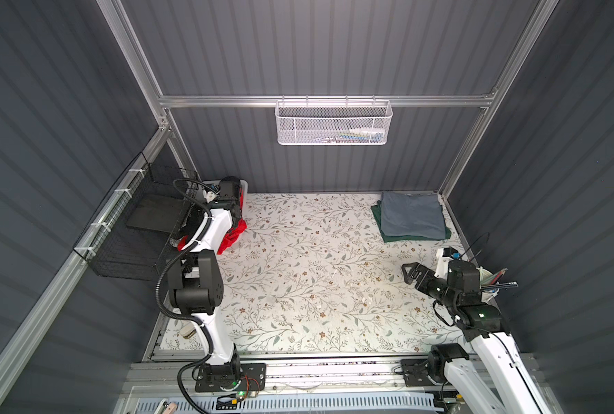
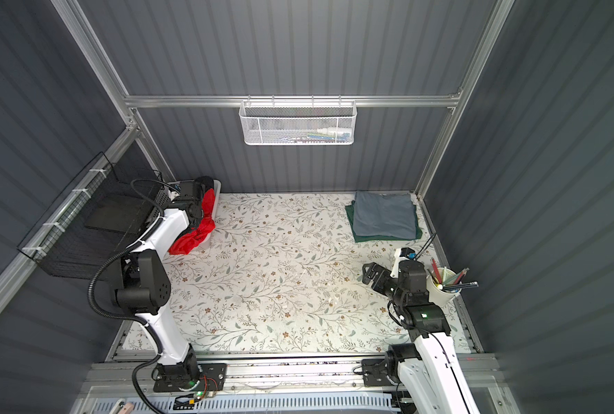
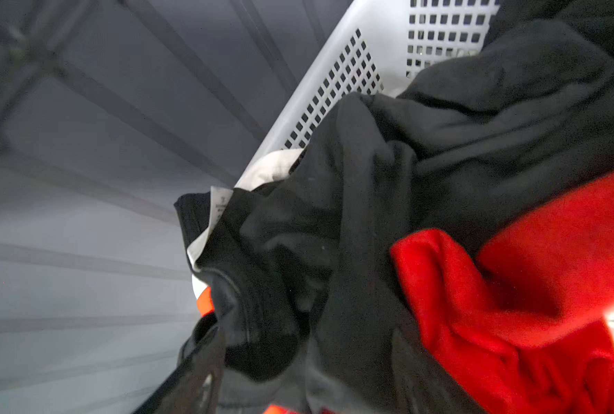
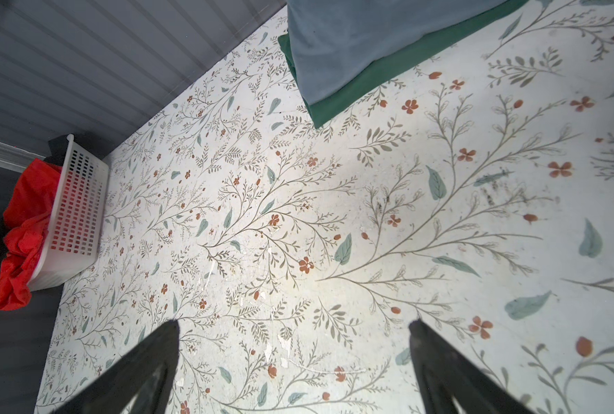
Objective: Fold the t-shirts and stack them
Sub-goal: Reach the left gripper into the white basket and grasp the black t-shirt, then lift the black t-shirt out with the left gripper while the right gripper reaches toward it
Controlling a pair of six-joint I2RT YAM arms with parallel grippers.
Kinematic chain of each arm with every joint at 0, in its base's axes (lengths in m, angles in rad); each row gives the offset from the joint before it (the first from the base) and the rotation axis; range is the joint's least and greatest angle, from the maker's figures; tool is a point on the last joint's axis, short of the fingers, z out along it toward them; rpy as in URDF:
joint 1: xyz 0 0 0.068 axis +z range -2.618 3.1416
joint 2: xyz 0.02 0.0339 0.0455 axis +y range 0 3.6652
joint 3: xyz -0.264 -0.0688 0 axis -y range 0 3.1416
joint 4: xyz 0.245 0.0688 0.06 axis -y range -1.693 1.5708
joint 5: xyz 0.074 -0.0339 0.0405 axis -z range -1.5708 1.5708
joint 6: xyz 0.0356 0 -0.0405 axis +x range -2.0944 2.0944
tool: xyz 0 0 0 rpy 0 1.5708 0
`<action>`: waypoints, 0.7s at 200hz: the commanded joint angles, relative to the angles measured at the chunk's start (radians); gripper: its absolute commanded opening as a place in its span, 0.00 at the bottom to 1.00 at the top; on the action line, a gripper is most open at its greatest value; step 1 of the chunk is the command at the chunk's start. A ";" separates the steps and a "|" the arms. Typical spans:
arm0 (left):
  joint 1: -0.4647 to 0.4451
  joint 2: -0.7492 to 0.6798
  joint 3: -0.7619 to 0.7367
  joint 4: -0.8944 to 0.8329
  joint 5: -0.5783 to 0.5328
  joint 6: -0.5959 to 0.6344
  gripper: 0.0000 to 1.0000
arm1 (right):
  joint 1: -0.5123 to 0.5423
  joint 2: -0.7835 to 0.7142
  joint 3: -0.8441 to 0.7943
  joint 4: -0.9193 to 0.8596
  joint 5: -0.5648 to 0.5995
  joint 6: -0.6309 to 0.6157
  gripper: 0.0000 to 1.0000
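Note:
The black t-shirt (image 3: 370,179) lies bunched in the white perforated basket (image 3: 370,36) at the table's back left, with the red t-shirt (image 3: 513,286) (image 1: 232,238) spilling over the rim. My left gripper (image 3: 301,333) is down in the basket, its fingers apart with black cloth between them. In both top views the wrist hides its jaws. At the back right the slate blue-grey t-shirt (image 1: 411,215) lies folded on the folded dark green t-shirt (image 1: 416,237). My right gripper (image 1: 407,274) (image 4: 294,321) hovers open over bare table at the right, holding nothing.
A cup of pencils (image 2: 445,286) stands at the table's right edge beside the right arm. A black wire basket (image 1: 133,233) hangs on the left wall. A white mesh basket (image 1: 334,123) hangs on the back wall. The floral tabletop (image 1: 298,269) spreads between the arms.

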 commanded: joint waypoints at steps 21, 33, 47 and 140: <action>0.036 0.085 0.104 0.012 0.062 -0.035 0.67 | 0.004 -0.009 0.015 -0.046 0.021 -0.012 0.99; 0.039 0.112 0.123 -0.002 0.072 -0.043 0.67 | 0.004 -0.010 0.024 -0.062 0.030 -0.012 0.99; 0.044 0.133 0.128 -0.005 0.090 -0.058 0.62 | 0.004 -0.013 0.034 -0.078 0.038 -0.009 0.99; 0.040 0.026 0.064 0.073 0.233 -0.108 0.00 | 0.003 -0.056 0.063 -0.121 0.040 0.008 0.99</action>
